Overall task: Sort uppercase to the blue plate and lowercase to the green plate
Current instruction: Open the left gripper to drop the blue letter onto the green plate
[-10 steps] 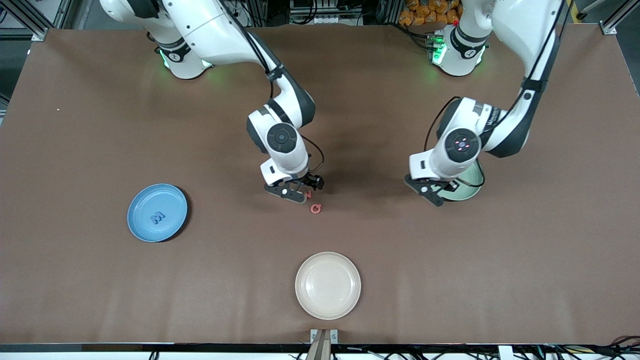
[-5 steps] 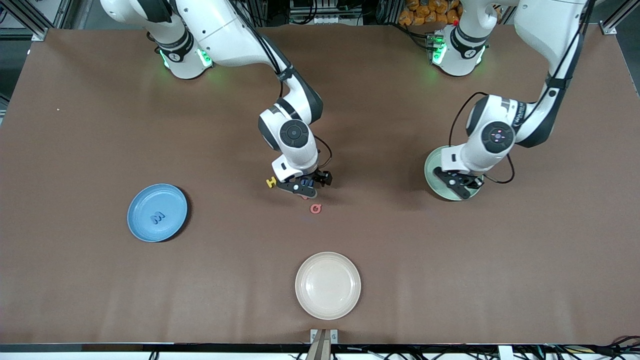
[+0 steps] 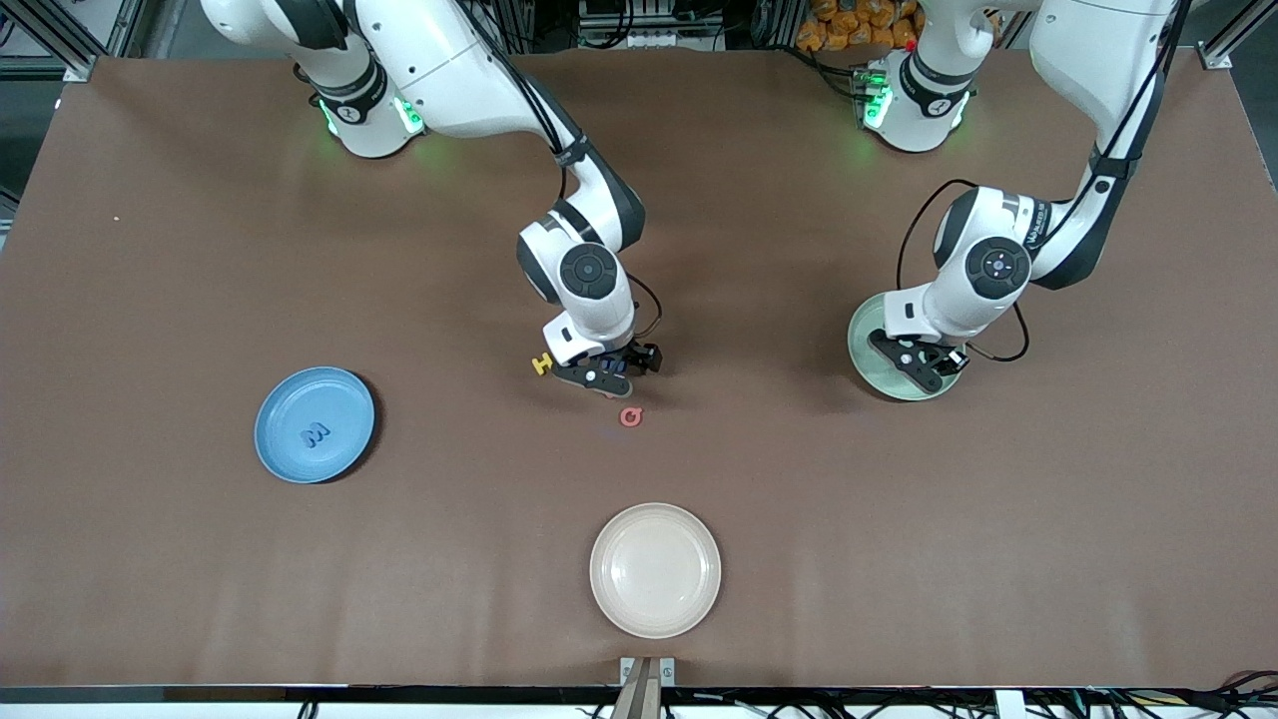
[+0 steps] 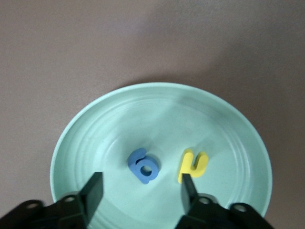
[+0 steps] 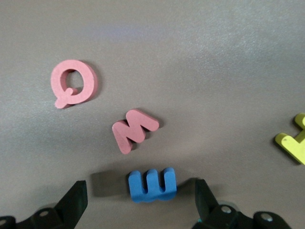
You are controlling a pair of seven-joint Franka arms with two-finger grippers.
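Three round plates rest on a brown table (image 3: pixel 200 250) backed by metal framing: the blue plate (image 3: pixel 290 449) at mid-left of the front frame holds one blue M (image 3: pixel 316 434); the green plate (image 3: pixel 867 345) at mid-right holds two letters, a blue g (image 4: pixel 143 166) and a yellow h (image 4: pixel 192 165), visible only in the left wrist view; the cream plate (image 3: pixel 654 569) sits at lower centre. The left gripper (image 4: pixel 140 191), fingers apart, hangs over the green plate. The right gripper (image 5: pixel 138 200), fingers spread, straddles a blue m (image 5: pixel 152 184) at frame centre. Its wrist view shows the red w (image 5: pixel 135 129), red Q (image 5: pixel 73 88) and yellow H (image 5: pixel 294 140) on the table.
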